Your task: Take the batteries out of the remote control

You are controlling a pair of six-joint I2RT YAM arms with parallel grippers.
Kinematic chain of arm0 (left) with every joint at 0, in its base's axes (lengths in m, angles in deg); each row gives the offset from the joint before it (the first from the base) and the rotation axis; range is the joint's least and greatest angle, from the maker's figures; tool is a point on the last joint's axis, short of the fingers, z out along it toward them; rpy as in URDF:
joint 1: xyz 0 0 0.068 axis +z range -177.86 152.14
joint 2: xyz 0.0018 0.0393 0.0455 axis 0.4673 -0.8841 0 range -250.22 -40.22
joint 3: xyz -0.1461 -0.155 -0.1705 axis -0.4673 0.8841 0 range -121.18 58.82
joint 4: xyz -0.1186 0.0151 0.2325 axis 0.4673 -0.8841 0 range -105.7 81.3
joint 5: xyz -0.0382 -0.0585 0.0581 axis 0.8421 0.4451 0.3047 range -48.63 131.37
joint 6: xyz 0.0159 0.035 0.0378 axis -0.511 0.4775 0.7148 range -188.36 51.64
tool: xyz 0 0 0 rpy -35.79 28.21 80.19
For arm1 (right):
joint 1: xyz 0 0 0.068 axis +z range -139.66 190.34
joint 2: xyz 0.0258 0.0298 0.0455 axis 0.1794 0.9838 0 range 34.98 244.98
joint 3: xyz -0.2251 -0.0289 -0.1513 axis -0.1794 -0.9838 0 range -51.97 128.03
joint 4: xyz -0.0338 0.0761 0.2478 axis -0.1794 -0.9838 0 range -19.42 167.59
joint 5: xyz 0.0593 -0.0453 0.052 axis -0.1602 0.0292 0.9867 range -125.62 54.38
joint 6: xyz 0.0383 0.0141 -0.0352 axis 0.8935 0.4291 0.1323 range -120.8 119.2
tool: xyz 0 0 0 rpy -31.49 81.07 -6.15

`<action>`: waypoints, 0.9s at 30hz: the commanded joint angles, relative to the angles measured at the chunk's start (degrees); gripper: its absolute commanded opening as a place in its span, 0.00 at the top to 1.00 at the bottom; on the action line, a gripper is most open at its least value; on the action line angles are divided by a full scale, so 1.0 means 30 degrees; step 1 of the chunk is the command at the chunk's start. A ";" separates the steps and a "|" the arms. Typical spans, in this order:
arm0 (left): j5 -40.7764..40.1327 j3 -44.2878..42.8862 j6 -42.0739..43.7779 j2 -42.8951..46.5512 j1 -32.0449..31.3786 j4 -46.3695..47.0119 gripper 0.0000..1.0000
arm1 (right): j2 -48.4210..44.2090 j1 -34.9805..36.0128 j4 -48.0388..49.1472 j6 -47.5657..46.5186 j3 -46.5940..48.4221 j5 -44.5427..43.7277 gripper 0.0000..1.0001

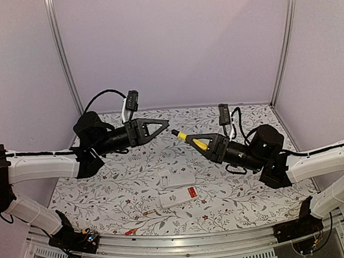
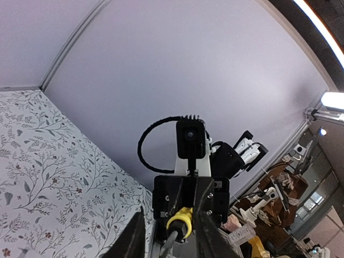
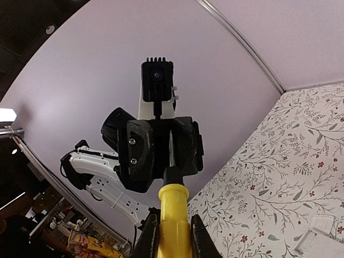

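The white remote control [image 1: 175, 199] lies open-side up at the front middle of the table, with two red-orange batteries [image 1: 191, 191] in its right end. Two loose batteries lie nearer the front edge, one [image 1: 149, 213] left of the remote and one [image 1: 130, 231] at the edge. My right gripper [image 1: 191, 141] [image 3: 173, 239] is shut on the yellow-handled screwdriver [image 1: 198, 143] [image 3: 173, 215], held in the air and pointing left. My left gripper [image 1: 165, 126] [image 2: 169, 239] faces it, fingers apart, and the screwdriver's tip [image 2: 173, 236] reaches between them without touching.
The remote's white back cover [image 1: 178, 179] lies just behind the remote. The flower-patterned table [image 1: 128, 184] is walled by lilac panels at the back and sides. A metal rail [image 1: 185, 242] runs along the front edge. Black cables [image 1: 237, 120] hang off both wrists.
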 commanded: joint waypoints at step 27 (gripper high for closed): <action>-1.3486 -0.1704 1.0096 -0.5250 -0.5842 -2.1424 0.11 | -0.4216 -0.2039 -1.0817 -0.0769 -0.2216 -0.4856 1.00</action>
